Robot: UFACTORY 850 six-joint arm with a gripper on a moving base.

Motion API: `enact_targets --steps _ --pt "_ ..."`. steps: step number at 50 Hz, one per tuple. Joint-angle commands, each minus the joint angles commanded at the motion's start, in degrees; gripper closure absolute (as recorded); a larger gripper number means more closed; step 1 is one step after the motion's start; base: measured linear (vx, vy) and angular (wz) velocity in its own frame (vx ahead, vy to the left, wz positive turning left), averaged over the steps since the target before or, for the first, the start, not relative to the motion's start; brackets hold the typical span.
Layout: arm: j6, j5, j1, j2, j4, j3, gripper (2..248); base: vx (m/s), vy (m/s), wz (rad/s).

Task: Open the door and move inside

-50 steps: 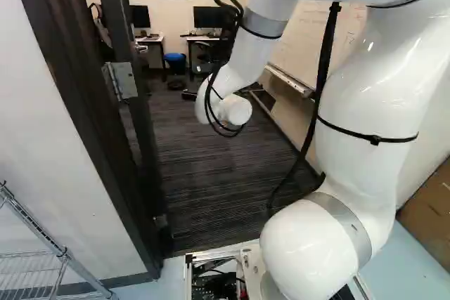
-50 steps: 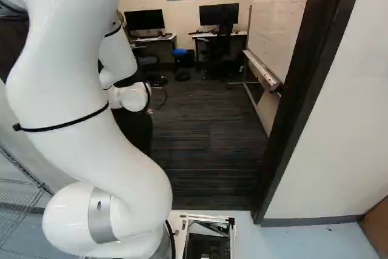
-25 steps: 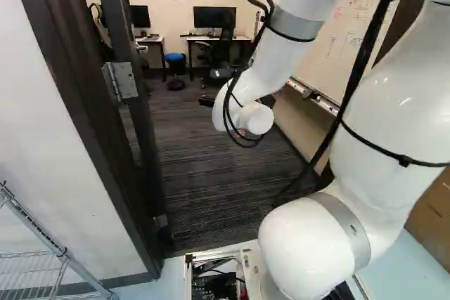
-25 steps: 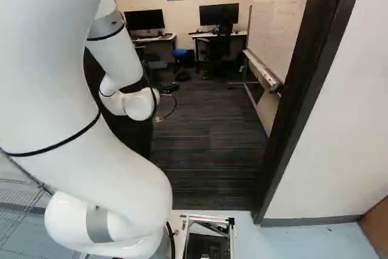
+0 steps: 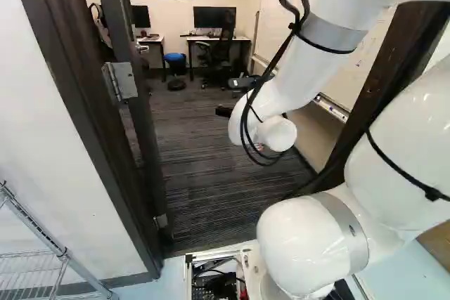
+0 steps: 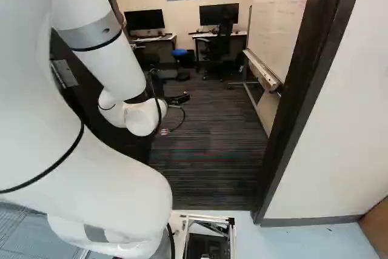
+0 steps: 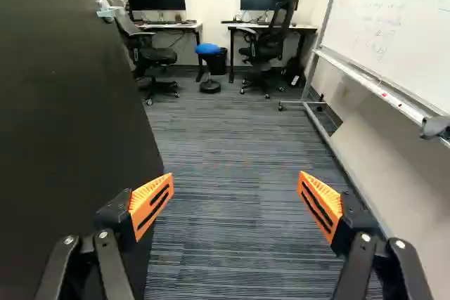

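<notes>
Room ahead, with striped carpet (image 7: pixel 232 138). The door (image 7: pixel 63 131) is at left, swung inward and wide open, likely so my base gets a straight way in. It's upright: long axis vertical, face running near to far, hinge (image 5: pixel 121 81) at the near edge, free edge deep in the room. Doorframe (image 6: pixel 303 77) near right, whiteboard (image 7: pixel 401 19) far right, face turned to the walkway.

My arm (image 5: pixel 306 247) reaches ahead through the opening, I'd guess to keep the door from swinging back. End effector (image 7: pixel 235 180) is released, fingers spread wide, nothing between them, aimed far into the room; left finger is close by the door, can't tell if touching. Door handle (image 7: pixel 107 10) sits by the far edge, lever out of my grasp; no need of it now. Opening looks done; next, drive in, watching arm and base against the frame.
</notes>
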Motion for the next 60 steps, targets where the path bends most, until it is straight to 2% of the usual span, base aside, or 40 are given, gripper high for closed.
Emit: enact_targets --steps 26,60 --pt "0.0 -1.0 -3.5 5.0 0.0 5.5 3 0.000 0.000 0.000" --pt "0.0 -1.2 -4.3 6.0 0.0 6.7 3 0.000 0.000 0.000"
